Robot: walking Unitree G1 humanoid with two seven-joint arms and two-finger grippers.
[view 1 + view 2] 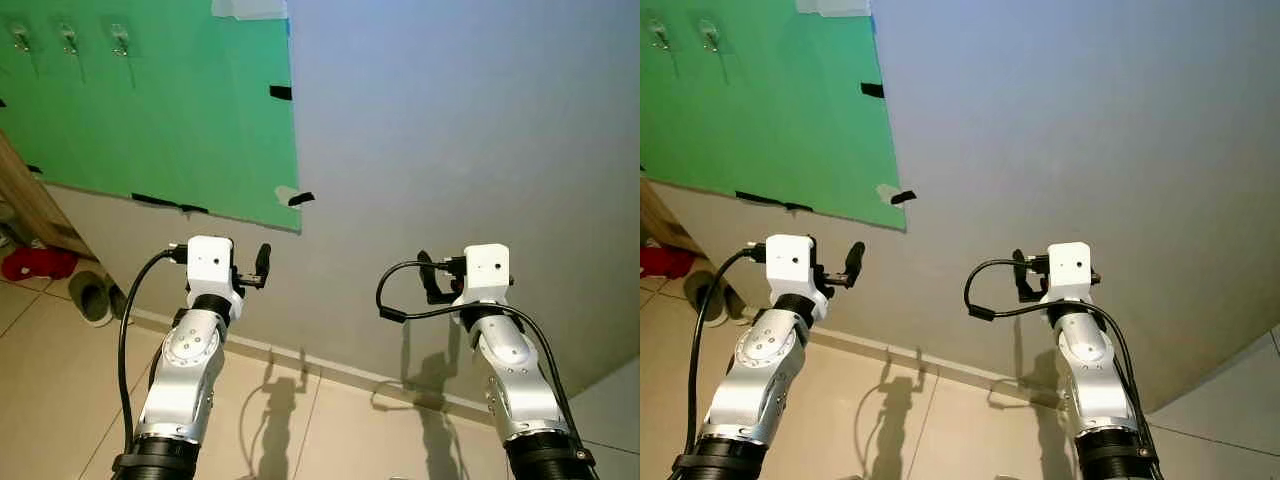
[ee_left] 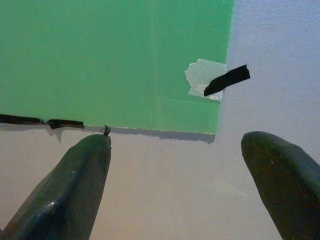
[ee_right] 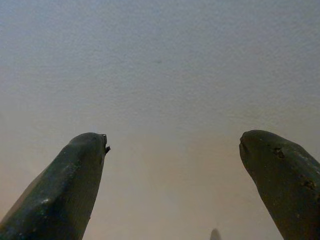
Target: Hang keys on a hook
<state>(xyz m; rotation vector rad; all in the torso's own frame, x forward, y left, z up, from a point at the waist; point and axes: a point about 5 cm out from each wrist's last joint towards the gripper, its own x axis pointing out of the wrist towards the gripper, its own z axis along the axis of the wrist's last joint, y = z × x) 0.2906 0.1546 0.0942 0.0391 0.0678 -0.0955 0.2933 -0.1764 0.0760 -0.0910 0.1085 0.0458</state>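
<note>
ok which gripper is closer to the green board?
Left. The left gripper faces the green board at its lower right corner. The right gripper faces bare wall, well off to the board's right.

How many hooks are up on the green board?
3, in a row along the green board's top: left hook, middle hook, right hook. More may hide past the picture's left edge.
</note>
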